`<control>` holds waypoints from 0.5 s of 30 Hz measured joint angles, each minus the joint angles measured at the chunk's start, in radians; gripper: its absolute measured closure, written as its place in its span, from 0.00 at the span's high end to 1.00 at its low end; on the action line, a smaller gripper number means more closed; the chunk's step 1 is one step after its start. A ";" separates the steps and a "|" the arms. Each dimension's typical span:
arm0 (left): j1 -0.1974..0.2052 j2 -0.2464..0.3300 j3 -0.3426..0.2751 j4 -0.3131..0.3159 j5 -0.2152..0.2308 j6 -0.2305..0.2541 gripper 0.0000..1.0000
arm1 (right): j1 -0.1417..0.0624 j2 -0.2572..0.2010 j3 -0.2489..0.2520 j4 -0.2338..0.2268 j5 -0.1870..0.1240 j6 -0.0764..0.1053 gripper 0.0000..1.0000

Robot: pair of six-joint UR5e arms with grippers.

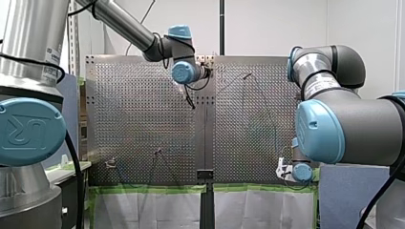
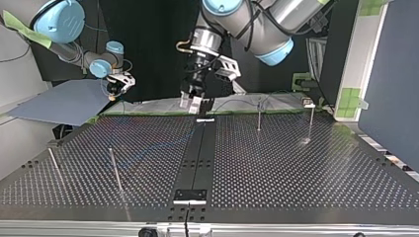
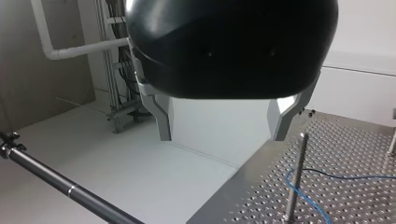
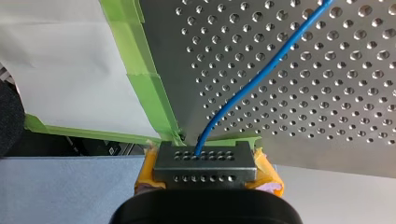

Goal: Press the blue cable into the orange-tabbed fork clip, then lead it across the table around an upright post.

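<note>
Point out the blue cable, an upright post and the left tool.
blue cable (image 4: 261, 74): right wrist view, mid-run.
upright post (image 3: 300, 154): left wrist view, upper shaft.
left tool (image 3: 222, 135): left wrist view, midway between fingertips.

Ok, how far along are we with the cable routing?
Done: the blue cable already bends at an upright post ahead of my open left tool. In hand: my right tool is shut on the cable at the table edge. Remaining: the orange-tabbed clip is in view, but seating there is unconfirmed.
</note>
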 joint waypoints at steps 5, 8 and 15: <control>0.001 0.000 -0.046 0.046 -0.001 0.000 1.00 | 0.001 0.000 0.000 0.000 0.000 0.000 0.00; 0.001 0.000 -0.073 0.073 -0.004 0.000 1.00 | 0.001 0.000 0.000 0.000 0.000 0.000 0.00; -0.003 0.000 -0.141 0.129 -0.014 0.000 1.00 | 0.002 0.000 0.000 0.001 0.000 0.000 0.00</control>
